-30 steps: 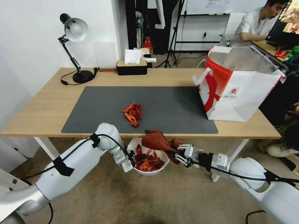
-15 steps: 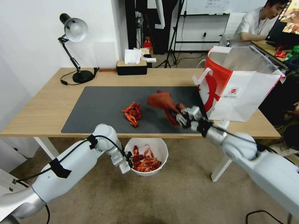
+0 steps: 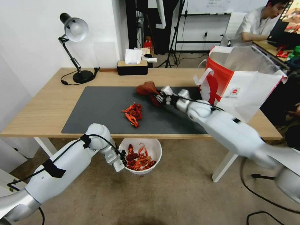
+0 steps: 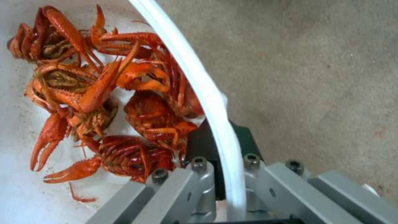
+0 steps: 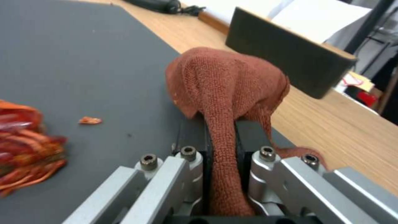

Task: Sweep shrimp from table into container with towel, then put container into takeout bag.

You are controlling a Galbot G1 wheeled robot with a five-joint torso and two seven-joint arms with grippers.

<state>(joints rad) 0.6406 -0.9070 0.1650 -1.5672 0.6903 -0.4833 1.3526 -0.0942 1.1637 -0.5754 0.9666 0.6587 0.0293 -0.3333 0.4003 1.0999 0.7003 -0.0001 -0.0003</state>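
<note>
Since 0.5 s earlier, my right gripper (image 3: 157, 95) had carried the towel (image 3: 147, 88) farther back over the dark mat (image 3: 93, 106), beyond the remaining shrimp (image 3: 132, 114) and toward the black tissue box (image 3: 132, 67). From the right wrist camera I saw both fingers (image 5: 191, 137) pinched tight on a fold of the towel (image 5: 226, 90), its bunched body bulging past the tips above the mat. My left gripper (image 3: 122, 157) sat below the table (image 3: 40, 109) edge, clamped on the rim of the container (image 3: 154, 151); the left wrist camera showed 1 finger inside the rim and 1 outside. That container (image 4: 195, 81) held a heap of shrimp (image 4: 104, 93). The takeout bag (image 3: 247, 90) stood open on the table's right end.
</note>
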